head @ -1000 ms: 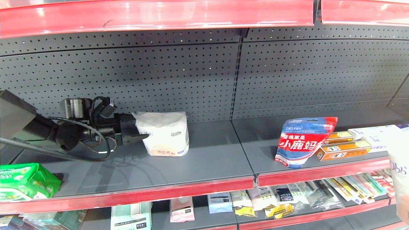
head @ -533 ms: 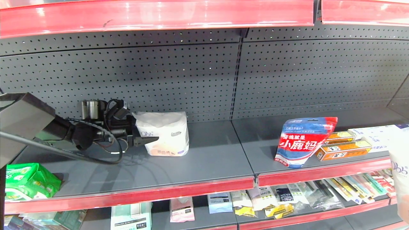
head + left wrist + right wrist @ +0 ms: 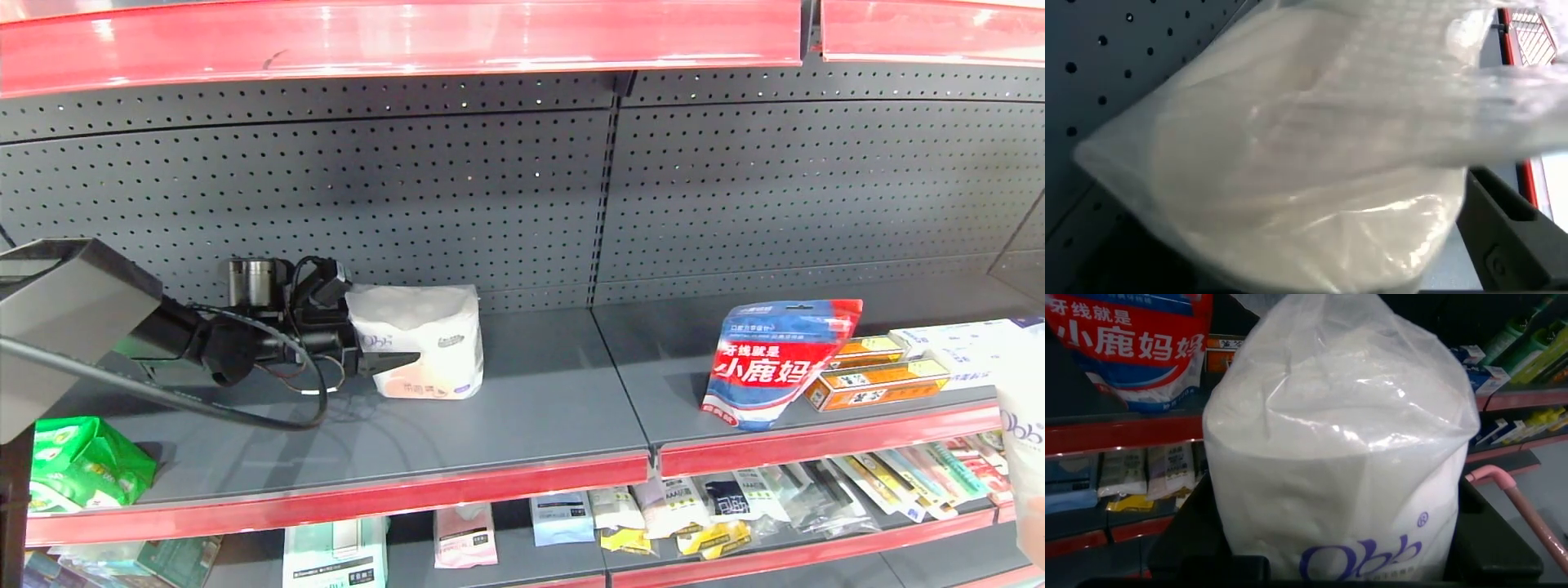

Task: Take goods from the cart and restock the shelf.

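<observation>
The left gripper's (image 3: 382, 331) jaws stood apart, straddling the tissue pack (image 3: 424, 339) that sat upright near the back of the shelf (image 3: 506, 408). The right gripper's (image 3: 1347, 543) jaws were clamped on a second tissue pack (image 3: 1339, 457) before the shelf's right end.

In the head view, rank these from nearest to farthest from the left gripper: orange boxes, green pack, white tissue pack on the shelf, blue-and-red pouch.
1. White tissue pack: against the left gripper, toward the back of the shelf.
2. Green pack: front left edge.
3. Blue-and-red pouch: to the right, near the front edge.
4. Orange boxes: just behind the pouch, farther right.
</observation>
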Controlling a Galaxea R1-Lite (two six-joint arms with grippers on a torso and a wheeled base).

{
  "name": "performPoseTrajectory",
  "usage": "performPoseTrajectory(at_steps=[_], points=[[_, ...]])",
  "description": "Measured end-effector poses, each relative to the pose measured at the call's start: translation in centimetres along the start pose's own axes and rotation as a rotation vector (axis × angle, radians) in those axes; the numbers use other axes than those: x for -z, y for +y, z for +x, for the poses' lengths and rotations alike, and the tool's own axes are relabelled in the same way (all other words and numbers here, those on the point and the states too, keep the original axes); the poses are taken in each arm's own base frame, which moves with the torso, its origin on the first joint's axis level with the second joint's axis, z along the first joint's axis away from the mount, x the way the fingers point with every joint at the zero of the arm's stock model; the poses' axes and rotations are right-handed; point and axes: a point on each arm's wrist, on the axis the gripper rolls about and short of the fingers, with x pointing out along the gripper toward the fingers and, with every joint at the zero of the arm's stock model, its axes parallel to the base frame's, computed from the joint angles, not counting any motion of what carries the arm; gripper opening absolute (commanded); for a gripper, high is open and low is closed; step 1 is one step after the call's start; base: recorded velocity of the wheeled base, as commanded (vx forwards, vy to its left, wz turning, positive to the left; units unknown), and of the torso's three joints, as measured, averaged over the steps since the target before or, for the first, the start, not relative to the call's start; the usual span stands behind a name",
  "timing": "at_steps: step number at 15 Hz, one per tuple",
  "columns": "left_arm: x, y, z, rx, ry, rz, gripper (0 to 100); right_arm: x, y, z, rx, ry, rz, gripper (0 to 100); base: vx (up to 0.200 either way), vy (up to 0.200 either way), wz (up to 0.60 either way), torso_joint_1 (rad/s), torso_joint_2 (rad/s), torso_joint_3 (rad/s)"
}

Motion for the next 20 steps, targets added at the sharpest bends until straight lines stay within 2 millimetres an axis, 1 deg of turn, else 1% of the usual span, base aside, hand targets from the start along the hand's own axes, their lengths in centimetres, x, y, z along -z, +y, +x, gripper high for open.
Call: performPoseTrajectory(at_steps=[1, 7, 9, 10, 13, 15, 18, 20], points=[[0.0, 0.0, 0.0, 0.003, -0.001, 0.0, 0, 0.0, 0.0, 0.0, -0.001, 0.001, 0.0, 0, 0.0, 0.0, 0.0, 0.0, 0.0, 0.0], [0.1, -0.4, 0.3, 0.013, 0.003, -0.014, 0, 0.1, 0.0, 0.0, -0.001, 0.005, 0.0, 0, 0.0, 0.0, 0.0, 0.0, 0.0, 0.0], [0.2, -0.8, 0.2, 0.024, 0.001, -0.02, 0, 0.2, 0.1, 0.0, -0.002, 0.007, 0.0, 0, 0.0, 0.0, 0.0, 0.0, 0.0, 0.0], [0.2, -1.2, -0.1, 0.034, 0.001, -0.034, 0, 0.2, 0.1, 0.0, -0.003, 0.007, 0.0, 0, 0.0, 0.0, 0.0, 0.0, 0.0, 0.0], [0.1, -3.0, -1.7, 0.047, 0.008, -0.078, 0, 0.2, 0.1, 0.0, -0.005, 0.006, 0.0, 0, 0.0, 0.0, 0.0, 0.0, 0.0, 0.0], [0.5, -4.7, -3.3, 0.037, 0.023, -0.111, 0, 0.0, 0.0, 0.1, -0.006, 0.004, 0.002, 0, 0.0, 0.0, 0.0, 0.0, 0.0, 0.0], [1.0, -6.6, -5.8, -0.021, 0.01, -0.075, 0, 0.0, 0.0, 0.2, -0.01, 0.006, 0.002, 0, 0.0, 0.0, 0.0, 0.0, 0.0, 0.0], [1.3, -7.4, -7.0, -0.051, -0.018, -0.031, 0, 0.0, 0.0, 0.2, -0.01, 0.006, 0.005, 0, 0.0, 0.0, 0.0, 0.0, 0.0, 0.0]])
